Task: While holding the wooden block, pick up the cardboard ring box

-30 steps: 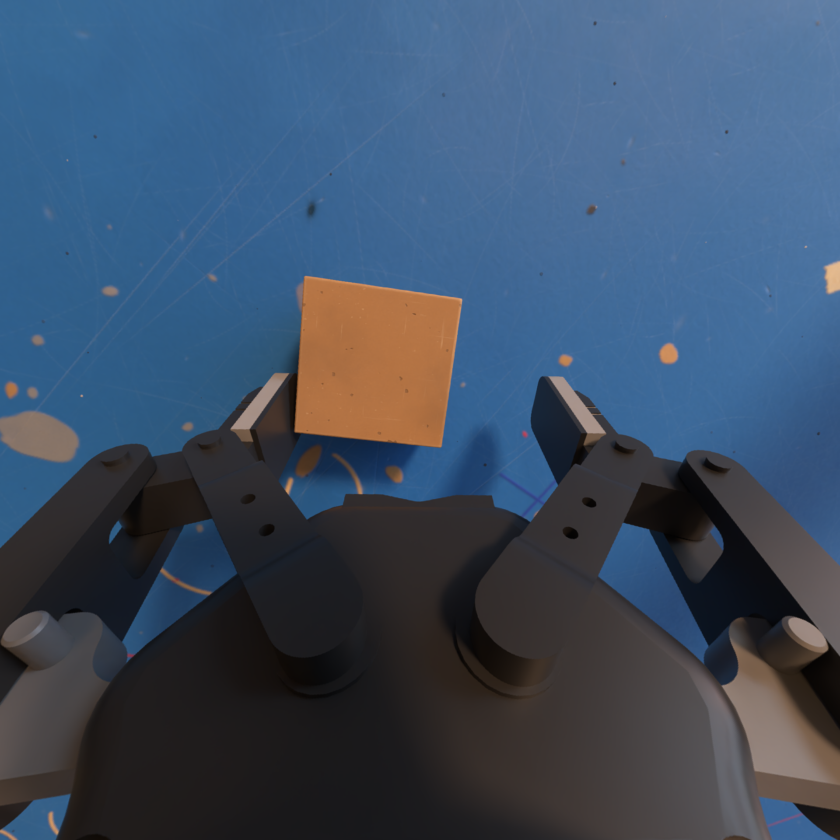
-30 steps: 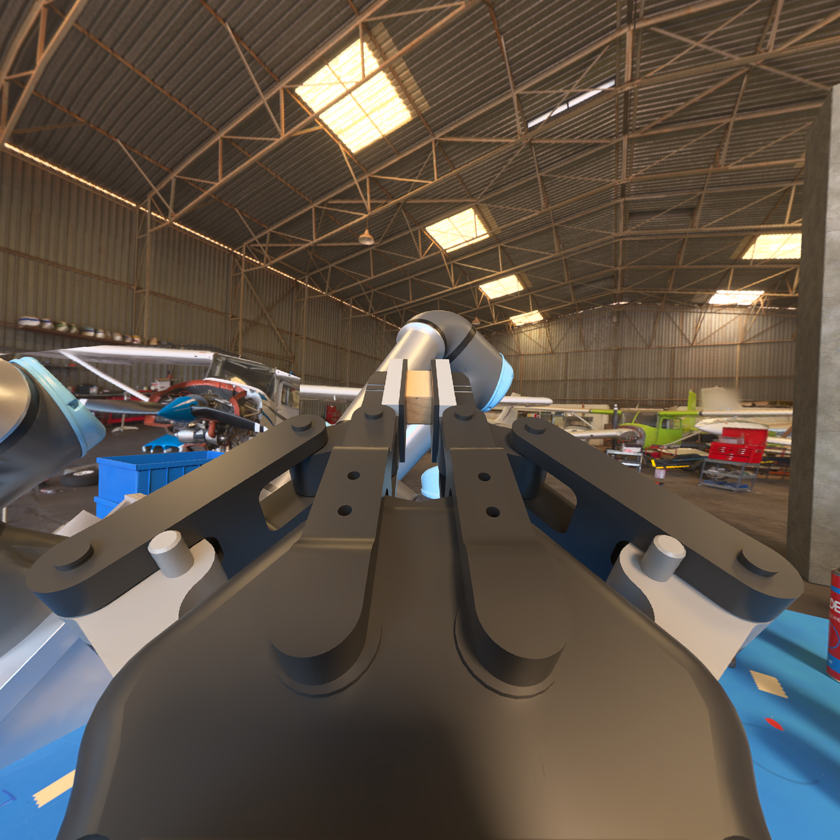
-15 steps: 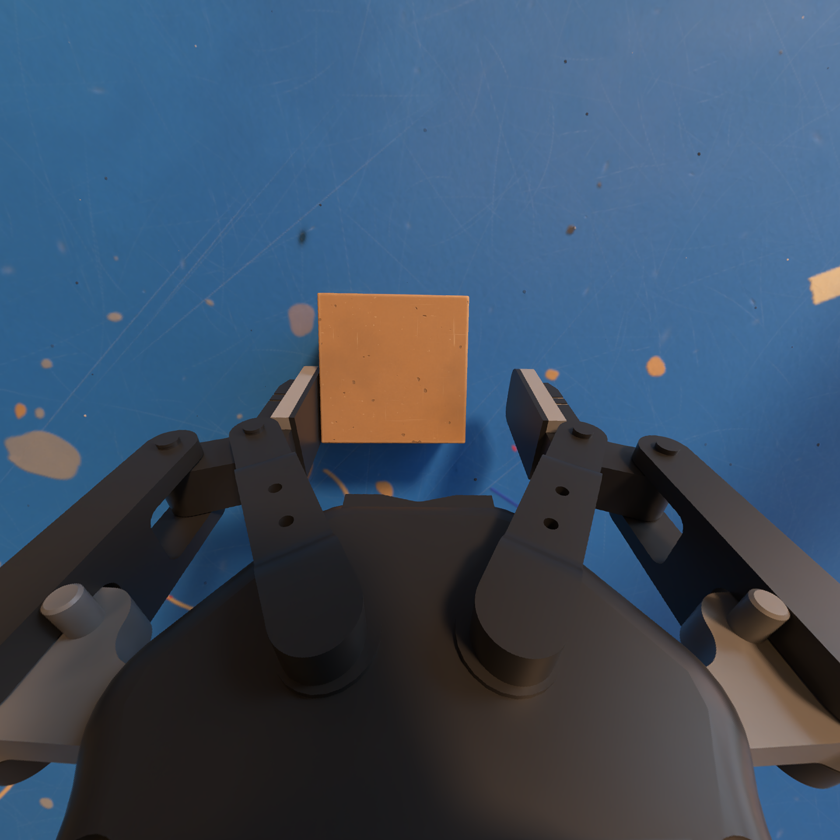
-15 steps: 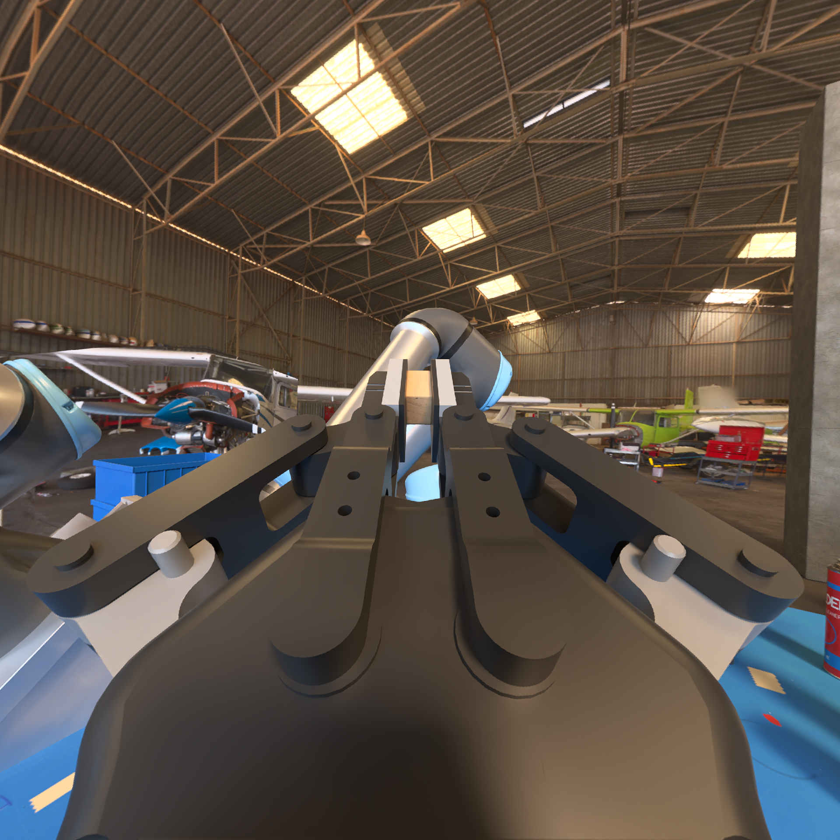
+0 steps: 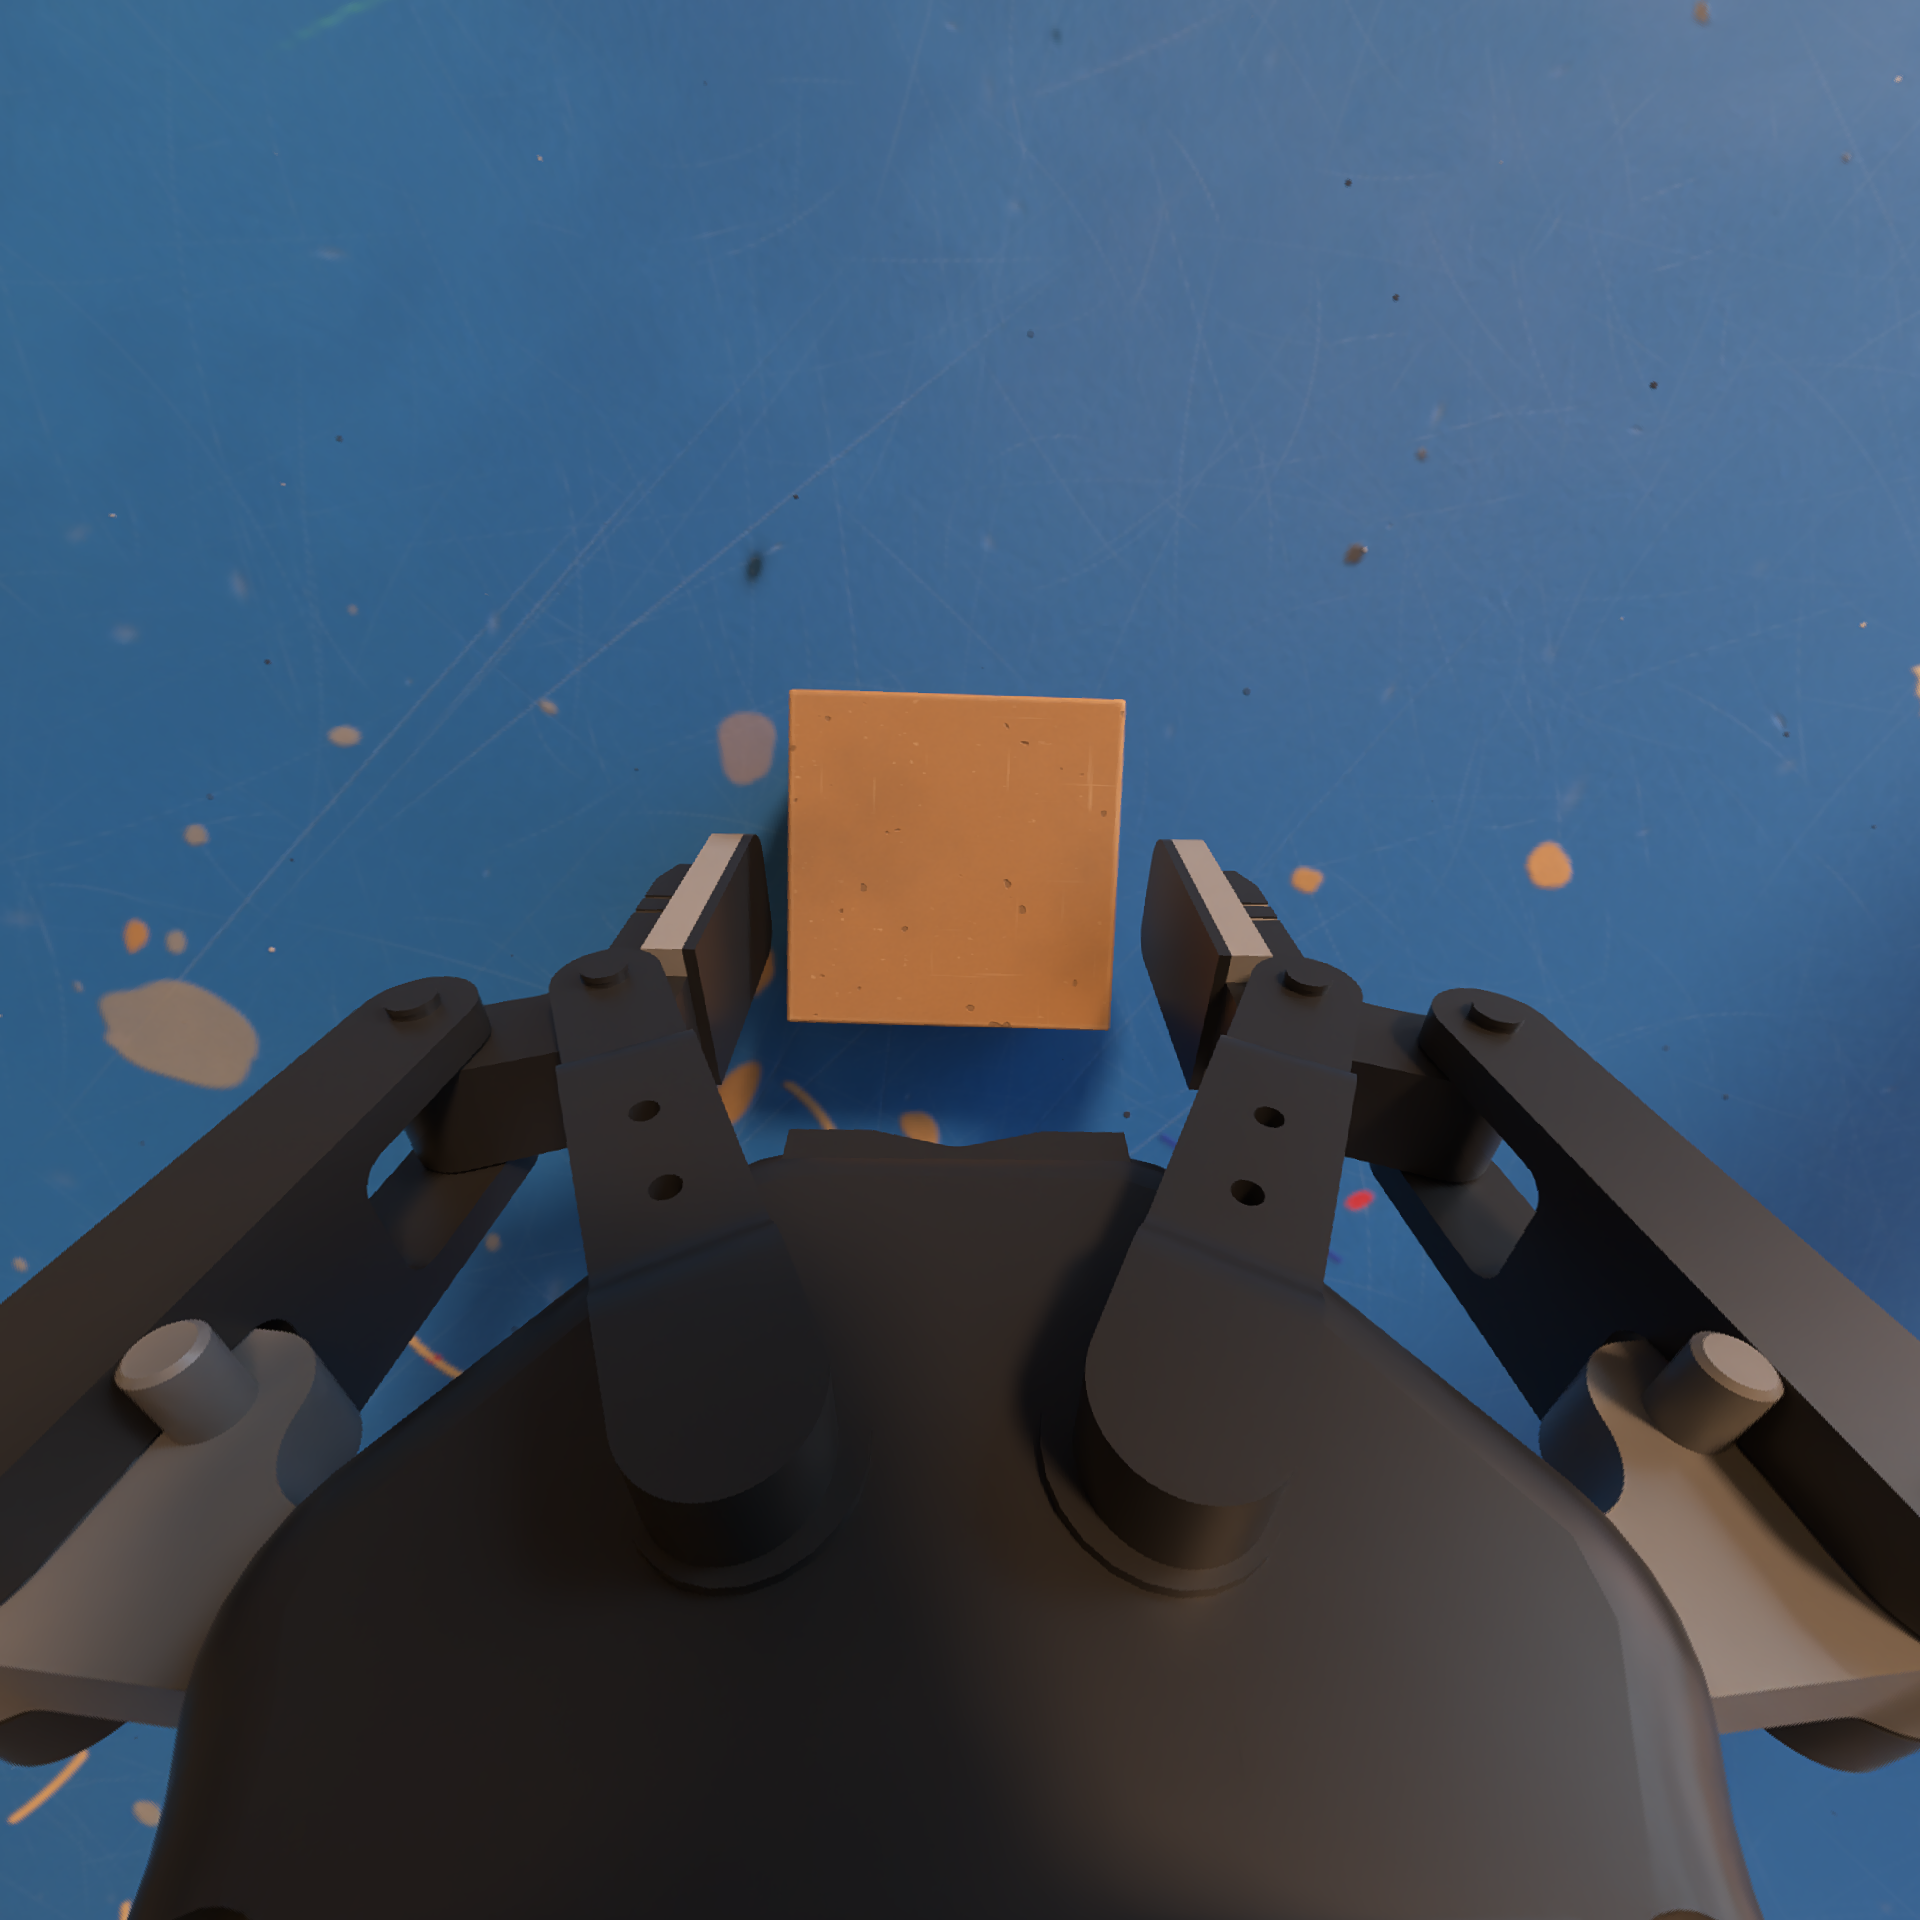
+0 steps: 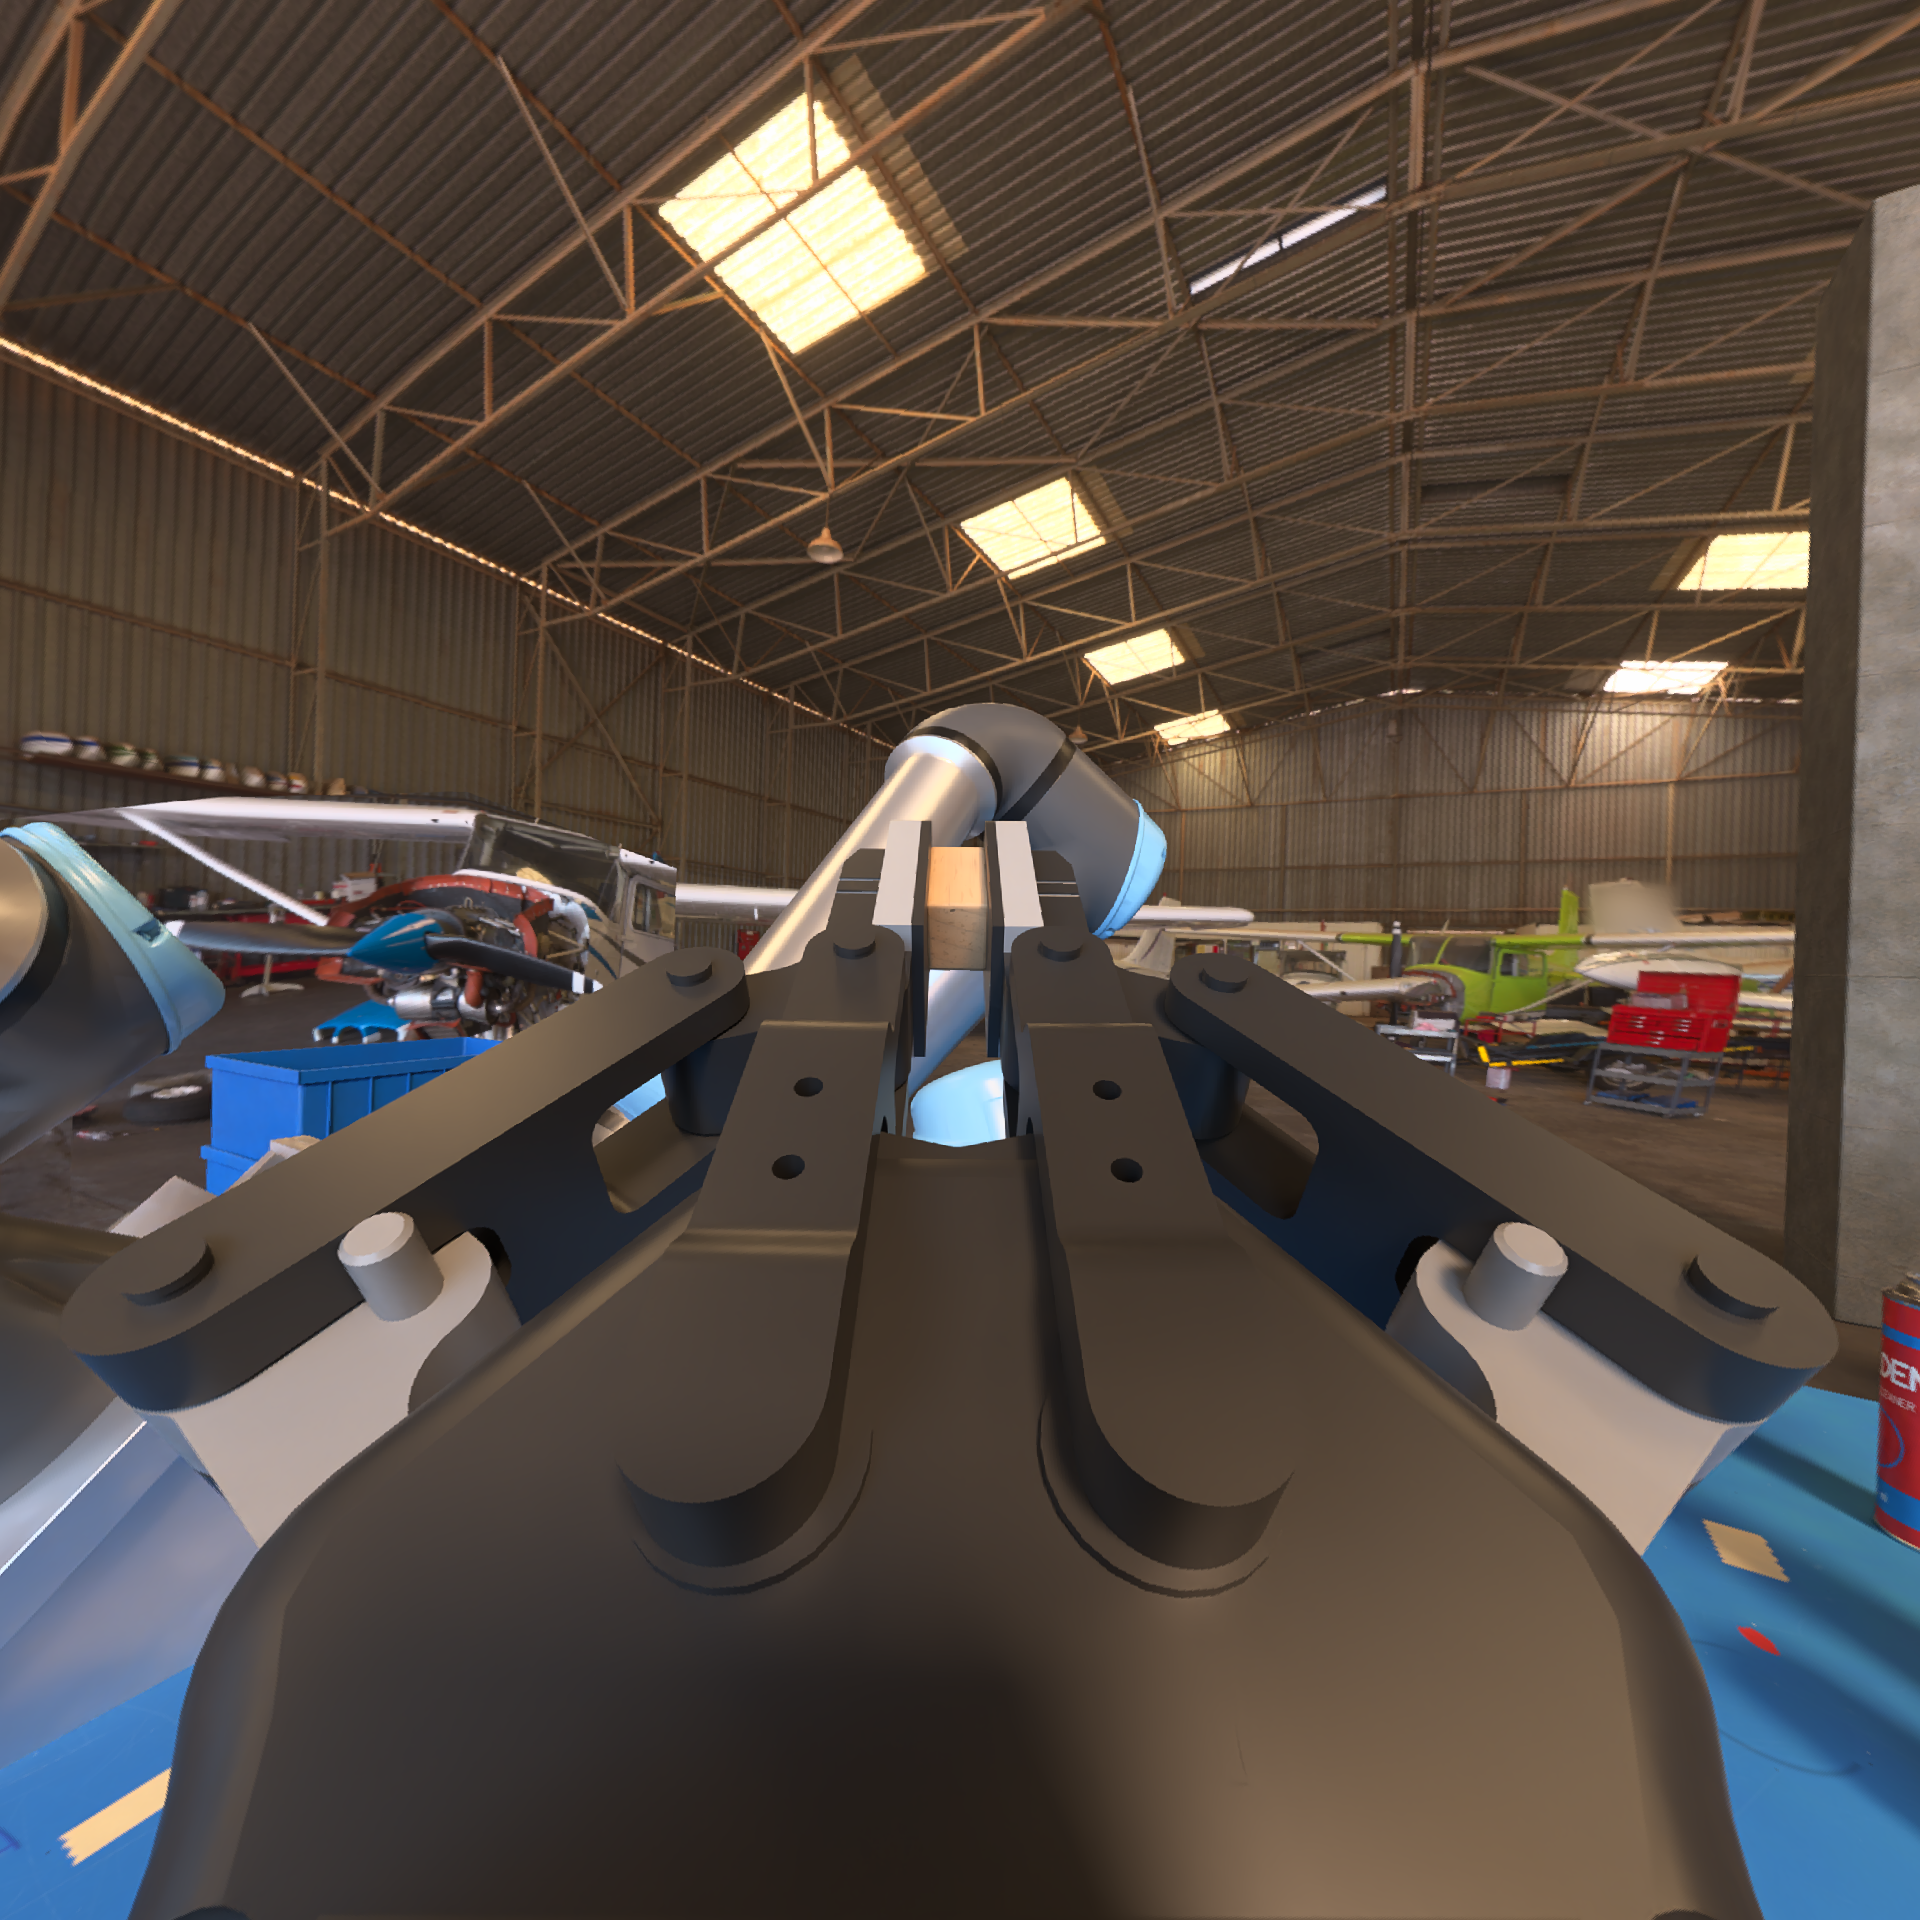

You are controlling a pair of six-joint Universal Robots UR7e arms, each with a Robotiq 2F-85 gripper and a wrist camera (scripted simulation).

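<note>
The cardboard ring box [image 5: 951,862] is a plain orange-brown square seen from above, lying on the blue table [image 5: 935,364]. My left gripper [image 5: 954,940] points down over it, its jaws open on either side of the box's near half. Narrow gaps show between the pads and the box sides, the left gap very thin. My right gripper [image 6: 957,899] is held up and level, shut on the small pale wooden block [image 6: 956,902] between its fingertips. The left arm [image 6: 997,790] shows behind the block.
The blue table is scratched and flecked with tan paint spots [image 5: 179,1032]. In the right wrist view a red can [image 6: 1899,1413] stands on the table at the right edge, beside a grey pillar [image 6: 1886,727]. A blue bin [image 6: 312,1091] stands at the left.
My left gripper has narrowed its jaws around the ring box and centred on it; the box now sits square between the pads. The right gripper still holds the block, nearly unmoved.
</note>
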